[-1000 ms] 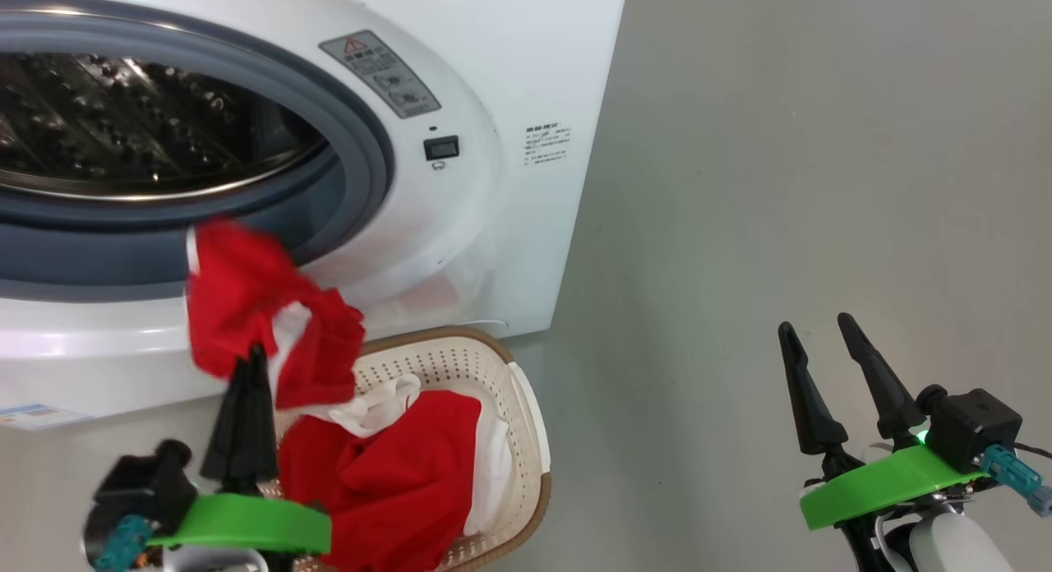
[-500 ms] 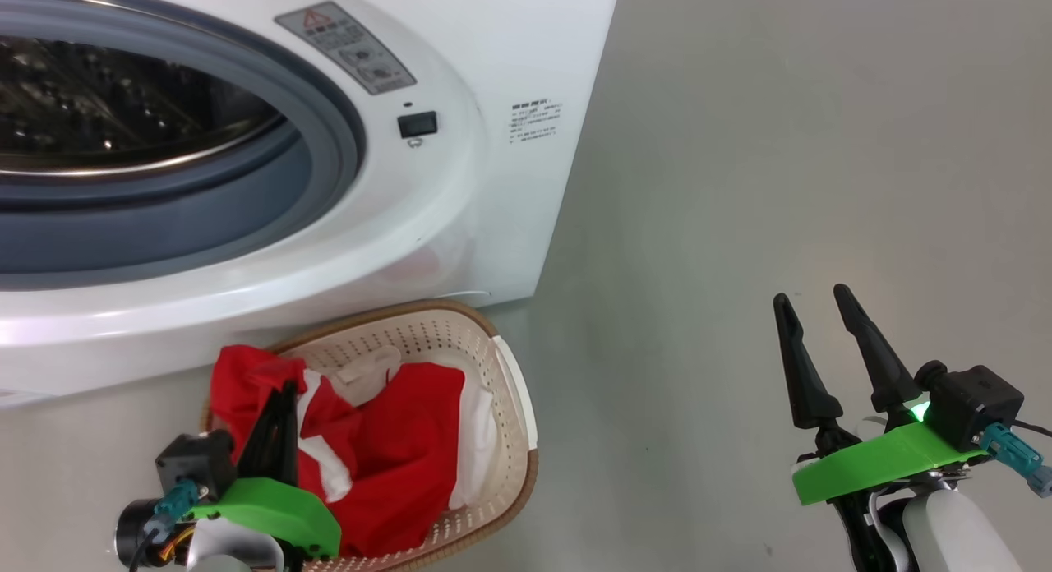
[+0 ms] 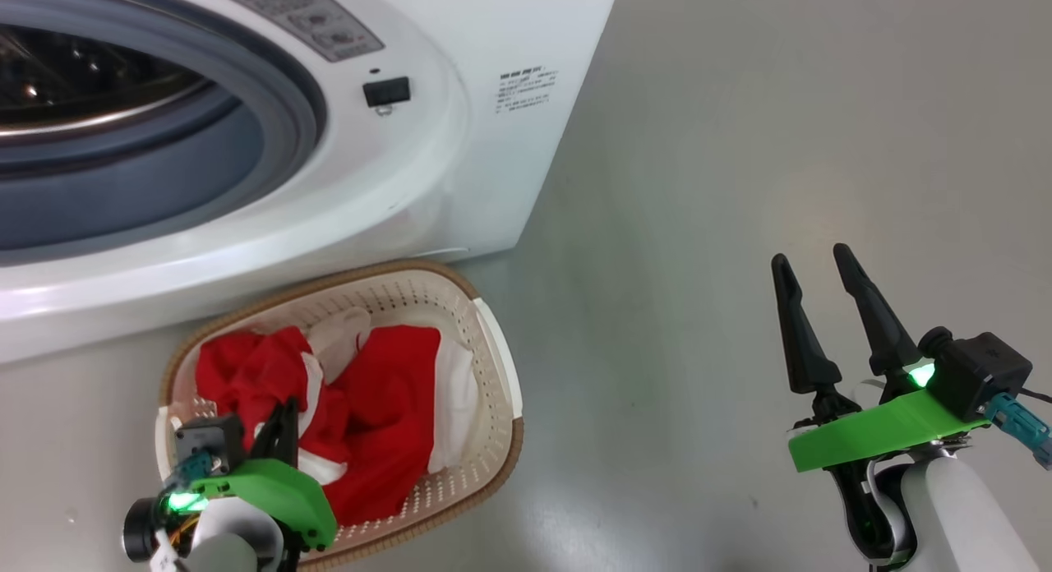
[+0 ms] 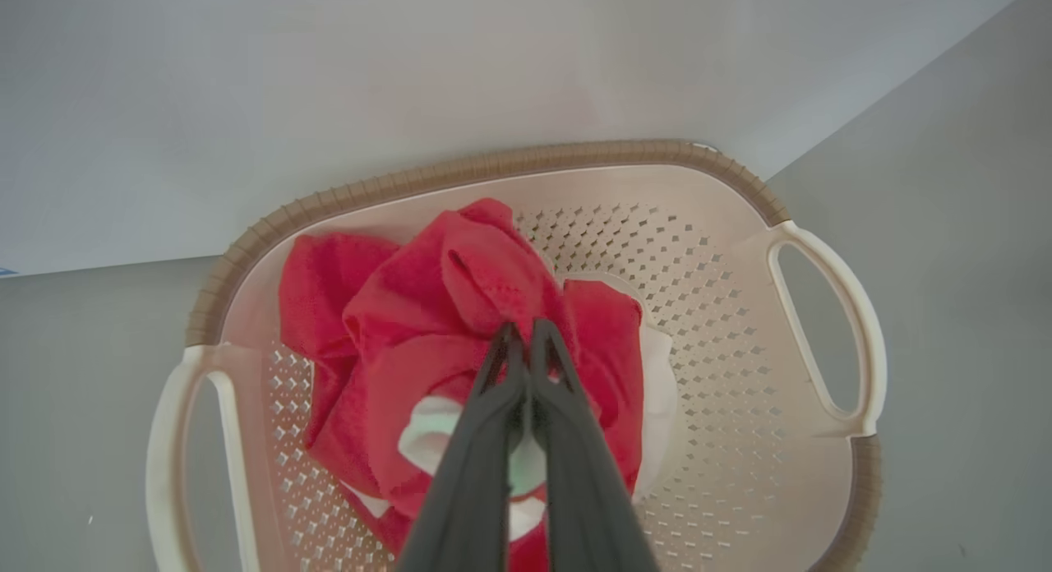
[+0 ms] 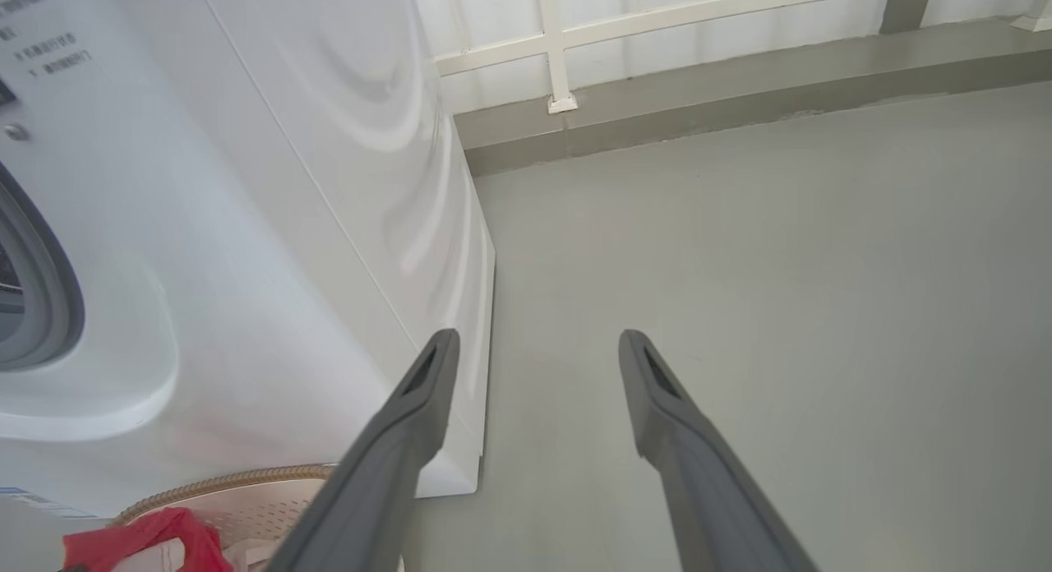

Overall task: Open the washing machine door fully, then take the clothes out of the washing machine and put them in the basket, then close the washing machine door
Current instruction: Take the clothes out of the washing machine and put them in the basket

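And here's the basket [image 3: 498,354], a cream-white perforated plastic tub. It's a rounded rectangle with a brown woven-look rim and looped white handles, sitting on the smooth grey floor [image 3: 740,145] at seven o'clock in the head view, just in front of the washing machine [image 3: 460,169]. That big glossy white box fills ten to twelve o'clock, its grey rubber ring [image 3: 283,95] curving round a glimpse of shiny steel drum [image 3: 49,71]. Inside the basket lie the clothes [image 3: 386,416], soft crumpled bright red fabric with white patches (a towel-like nap shows in the left wrist view). The left gripper [image 3: 285,412] is down in the basket, its two long dark fingers pressed together, tips pinching a raised fold of red cloth at the heap's middle. Over at four o'clock the right gripper [image 3: 809,256] hangs above bare floor, tapered fingers spread wide and empty, well apart from basket and clothes, which lie toward its nine o'clock.
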### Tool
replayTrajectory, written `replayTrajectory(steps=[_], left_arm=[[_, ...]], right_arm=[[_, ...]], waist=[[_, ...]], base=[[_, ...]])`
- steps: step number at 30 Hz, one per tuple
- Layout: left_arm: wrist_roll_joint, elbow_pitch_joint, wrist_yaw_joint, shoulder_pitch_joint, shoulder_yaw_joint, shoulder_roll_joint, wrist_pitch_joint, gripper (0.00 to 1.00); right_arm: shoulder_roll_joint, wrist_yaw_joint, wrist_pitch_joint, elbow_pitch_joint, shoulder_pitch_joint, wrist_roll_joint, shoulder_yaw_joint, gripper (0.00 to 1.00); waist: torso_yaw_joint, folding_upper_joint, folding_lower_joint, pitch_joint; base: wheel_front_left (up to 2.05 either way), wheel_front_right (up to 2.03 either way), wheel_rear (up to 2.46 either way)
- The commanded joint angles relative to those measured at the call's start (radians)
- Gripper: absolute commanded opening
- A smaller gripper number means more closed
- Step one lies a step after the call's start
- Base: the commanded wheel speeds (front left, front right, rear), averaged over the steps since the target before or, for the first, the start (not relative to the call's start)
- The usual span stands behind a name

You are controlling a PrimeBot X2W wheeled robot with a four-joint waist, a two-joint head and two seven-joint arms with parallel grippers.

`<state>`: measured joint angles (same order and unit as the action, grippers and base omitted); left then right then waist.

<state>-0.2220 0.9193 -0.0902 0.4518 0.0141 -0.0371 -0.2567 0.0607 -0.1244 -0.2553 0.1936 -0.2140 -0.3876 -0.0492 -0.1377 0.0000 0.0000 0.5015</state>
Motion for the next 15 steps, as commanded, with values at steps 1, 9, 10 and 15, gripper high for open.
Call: replayTrajectory(steps=[1,9,10,15], left_arm=[[0.013,0.022,-0.007,0.016,-0.029,-0.013,-0.005,0.00],[0.025,0.125,-0.018,0.098,-0.034,-0.013,-0.005,0.45],[0.027,0.131,-0.018,0.104,-0.036,-0.014,-0.005,0.65],[0.035,0.149,-0.018,0.120,-0.046,-0.015,-0.005,1.00]], right_arm=[[0.003,-0.006,-0.006,-0.025,-0.013,-0.014,-0.025,1.00],[0.000,-0.006,-0.006,-0.033,-0.030,-0.012,-0.025,1.00],[-0.001,-0.006,-0.006,-0.033,-0.031,-0.012,-0.026,1.00],[-0.001,-0.006,-0.006,-0.029,-0.033,-0.010,-0.027,1.00]], waist=[[-0.007,0.0000,0.0000,0.032],[-0.005,0.0000,0.0000,0.081],[-0.004,0.0000,0.0000,0.083],[-0.002,0.0000,0.0000,0.083]], base=[[0.00,0.00,0.00],[0.00,0.00,0.00],[0.00,0.00,0.00],[0.00,0.00,0.00]])
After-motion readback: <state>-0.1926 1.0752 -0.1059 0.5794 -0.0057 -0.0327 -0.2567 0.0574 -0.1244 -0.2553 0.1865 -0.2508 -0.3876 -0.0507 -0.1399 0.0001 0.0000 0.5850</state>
